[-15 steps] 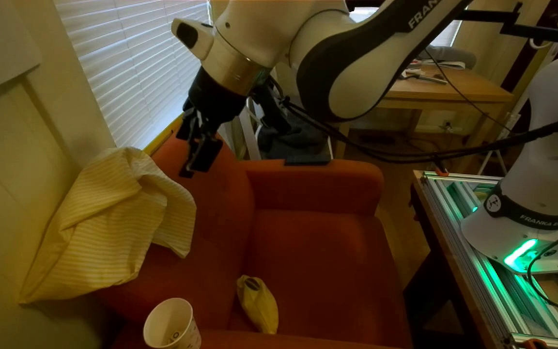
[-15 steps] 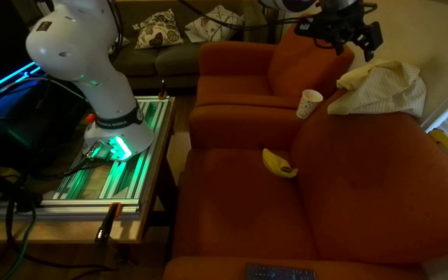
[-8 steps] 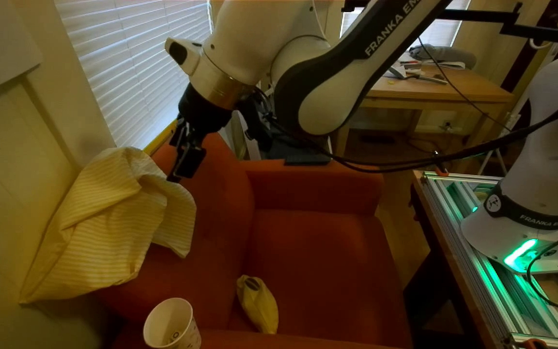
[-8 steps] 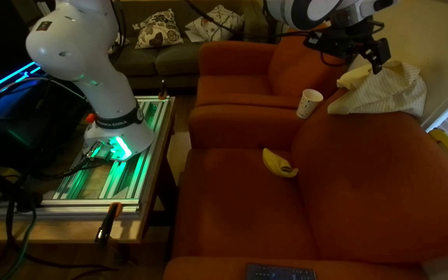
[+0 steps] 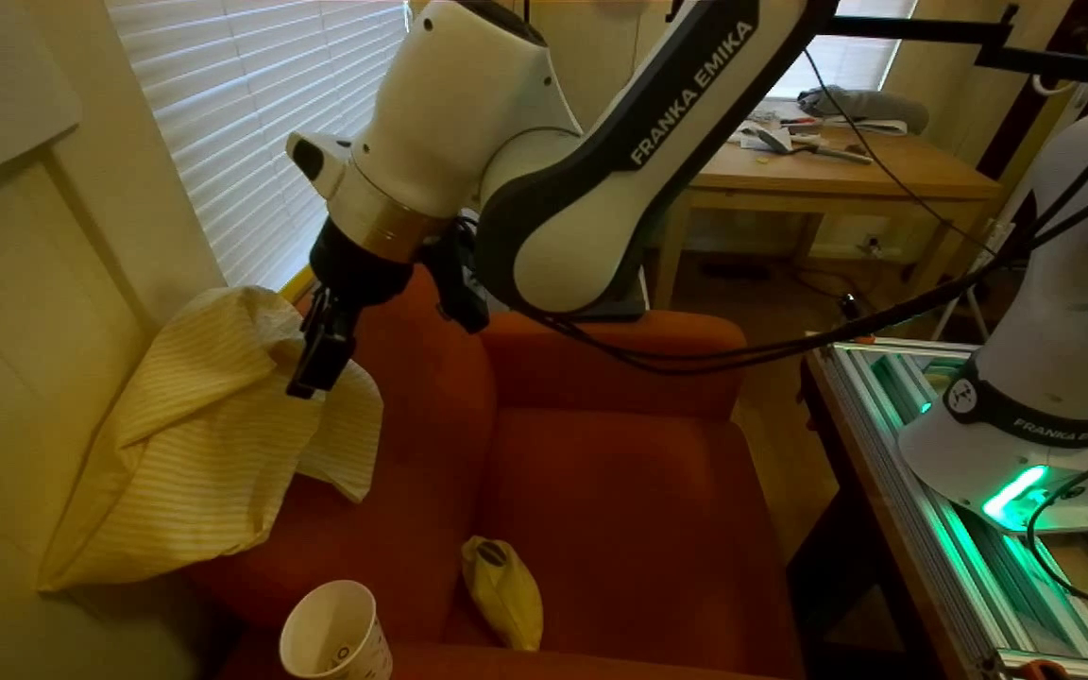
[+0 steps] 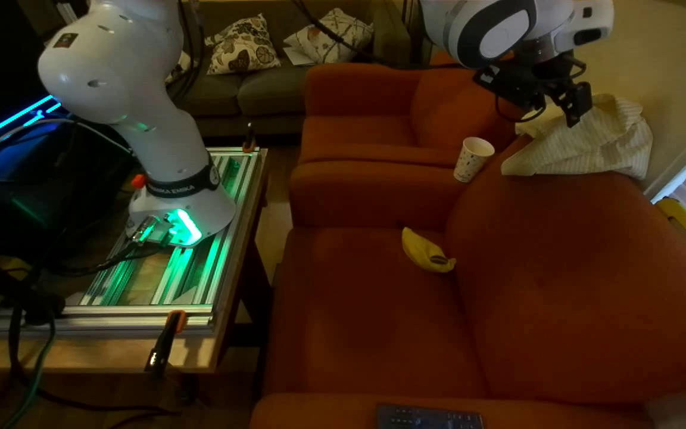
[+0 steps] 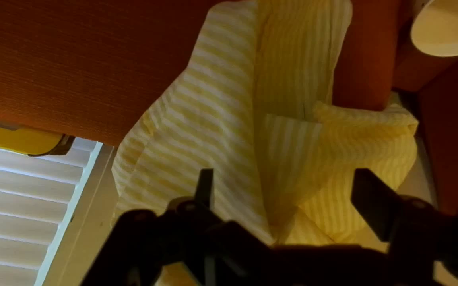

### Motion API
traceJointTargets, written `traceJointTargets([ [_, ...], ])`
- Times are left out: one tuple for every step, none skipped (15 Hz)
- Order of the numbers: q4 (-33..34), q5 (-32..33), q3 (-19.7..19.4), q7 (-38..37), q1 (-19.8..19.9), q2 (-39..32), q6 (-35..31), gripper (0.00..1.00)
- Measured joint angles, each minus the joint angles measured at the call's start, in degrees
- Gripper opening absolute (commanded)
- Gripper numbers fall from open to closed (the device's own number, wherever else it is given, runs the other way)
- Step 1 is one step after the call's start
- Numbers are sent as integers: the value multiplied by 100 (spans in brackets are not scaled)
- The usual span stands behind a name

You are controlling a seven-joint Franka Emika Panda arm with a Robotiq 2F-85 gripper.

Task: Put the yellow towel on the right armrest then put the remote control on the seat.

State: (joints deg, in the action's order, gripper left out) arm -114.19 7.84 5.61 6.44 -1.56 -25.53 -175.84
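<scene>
While my gripper [image 7: 285,194] hangs wide and empty by the yellow towel [image 5: 209,434] on the backrest [image 6: 581,280], nothing's placed yet: towel first, then the remote control [image 6: 429,418] lying on an armrest [image 6: 313,412]!

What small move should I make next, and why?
I'd probably ease the gripper down toward the towel: the jaws stand open, cloth shows between them in the wrist view, and the towel lies ungripped over the backrest.
</scene>
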Motion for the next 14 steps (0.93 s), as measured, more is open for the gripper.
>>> traceJointTargets([
  [71, 0, -4, 1, 1, -67, 0, 50],
  [126, 0, -13, 1, 1, -122, 0, 44],
  [178, 0, -21, 1, 5, -168, 0, 36],
  [218, 0, -30, 2, 6, -203, 0, 30],
  [241, 0, -28, 18, 15, -224, 0, 22],
  [246, 0, 4, 60, 48, -228, 23, 16],
  [246, 0, 85, 150, 120, -222, 111, 9],
  [246, 0, 198, 272, 227, -212, 228, 4],
  [243, 0, 319, 420, 353, -190, 366, 2],
  [231, 0, 441, 577, 492, -148, 512, 0],
  [198, 0, 557, 737, 636, -78, 660, 0],
  [157, 0, 685, 907, 806, 13, 827, 0],
  [112, -3, 789, 1044, 957, 108, 967, 2],
  [48, -40, 905, 1206, 1124, 223, 1091, 3],
])
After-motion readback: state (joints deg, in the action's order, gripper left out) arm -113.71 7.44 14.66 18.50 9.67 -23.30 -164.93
